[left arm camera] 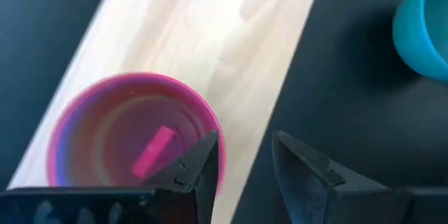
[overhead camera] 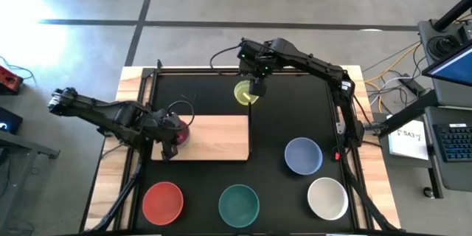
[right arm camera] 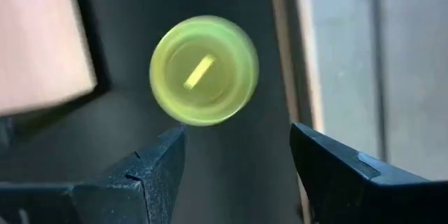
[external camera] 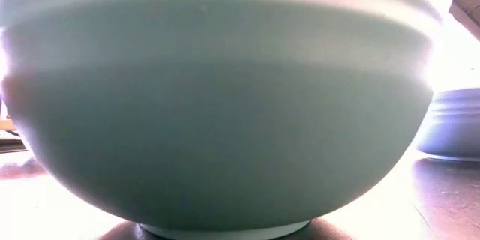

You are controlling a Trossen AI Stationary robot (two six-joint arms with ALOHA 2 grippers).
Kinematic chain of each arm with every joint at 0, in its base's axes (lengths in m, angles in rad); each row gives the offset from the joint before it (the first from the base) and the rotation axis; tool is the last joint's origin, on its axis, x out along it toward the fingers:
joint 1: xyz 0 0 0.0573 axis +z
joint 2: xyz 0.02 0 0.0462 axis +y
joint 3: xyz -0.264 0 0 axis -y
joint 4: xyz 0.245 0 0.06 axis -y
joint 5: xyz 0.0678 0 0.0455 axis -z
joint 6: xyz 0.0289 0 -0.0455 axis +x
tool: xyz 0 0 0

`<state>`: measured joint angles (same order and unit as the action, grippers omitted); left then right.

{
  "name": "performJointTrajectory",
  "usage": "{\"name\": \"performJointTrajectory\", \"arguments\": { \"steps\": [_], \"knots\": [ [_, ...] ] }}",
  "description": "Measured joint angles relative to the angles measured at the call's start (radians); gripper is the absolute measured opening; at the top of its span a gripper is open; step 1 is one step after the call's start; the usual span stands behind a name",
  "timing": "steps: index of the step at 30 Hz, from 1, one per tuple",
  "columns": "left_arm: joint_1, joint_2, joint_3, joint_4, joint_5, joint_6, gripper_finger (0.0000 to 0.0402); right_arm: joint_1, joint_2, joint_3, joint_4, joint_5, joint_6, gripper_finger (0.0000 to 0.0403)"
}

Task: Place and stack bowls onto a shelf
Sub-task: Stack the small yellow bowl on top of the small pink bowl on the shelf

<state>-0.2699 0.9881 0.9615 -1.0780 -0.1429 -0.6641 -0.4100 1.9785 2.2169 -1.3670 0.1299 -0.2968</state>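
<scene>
Nearest the low camera: teal bowl (external camera: 217,112), filling almost the whole view, upright on the black surface (overhead camera: 295,110); pale blue bowl (external camera: 450,127) just behind at its right edge.

On the shelf (overhead camera: 217,136), a light-wood board at centre-left of the surface: magenta bowl (left arm camera: 133,133) upright at the left end, close to the board's edge. Left end effector (left arm camera: 245,171) right at that bowl's rim, fingers (left arm camera: 199,171) parted, one tip just over the rim, the other outside it; nothing gripped. The teal bowl (left arm camera: 423,28) on the black surface past the shelf's edge, seen also from the left wrist.

Beyond the shelf's far right corner: yellow-green bowl (right arm camera: 204,70) upright on the surface, near the far edge. Right end effector (overhead camera: 255,88) above it, jaws wide apart with the bowl seen between them from the wrist, clear of both fingers; nothing held.

Along the near side, all upright and well apart from one another: red bowl (overhead camera: 163,201) at left, teal bowl at middle, white bowl (overhead camera: 327,198) at right, pale blue bowl a little farther in, beside the white one and right of the shelf.
</scene>
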Motion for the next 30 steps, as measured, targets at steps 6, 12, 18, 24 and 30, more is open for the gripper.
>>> {"name": "performJointTrajectory", "arguments": {
  "steps": [6, 12, 18, 24, 30],
  "knots": [
    [0.000, -0.017, 0.002, 0.037, -0.057, 0.039, 0.0116, -0.029, -0.001, -0.089, -0.018, -0.230, -0.098, 0.0242],
    [0.000, -0.045, 0.002, 0.057, -0.121, 0.058, 0.0115, -0.028, -0.001, -0.210, 0.005, -0.231, -0.223, 0.0242],
    [0.000, -0.086, 0.002, 0.065, -0.181, 0.059, 0.0115, -0.029, -0.001, -0.327, 0.132, -0.232, -0.290, 0.0241],
    [0.000, -0.125, 0.002, 0.090, -0.201, 0.058, 0.0115, -0.029, -0.001, -0.428, 0.278, -0.234, -0.342, 0.0234],
    [0.000, -0.157, 0.002, 0.099, -0.224, 0.061, 0.0115, -0.029, -0.001, -0.518, 0.371, -0.235, -0.360, 0.0233]
  ]
}}
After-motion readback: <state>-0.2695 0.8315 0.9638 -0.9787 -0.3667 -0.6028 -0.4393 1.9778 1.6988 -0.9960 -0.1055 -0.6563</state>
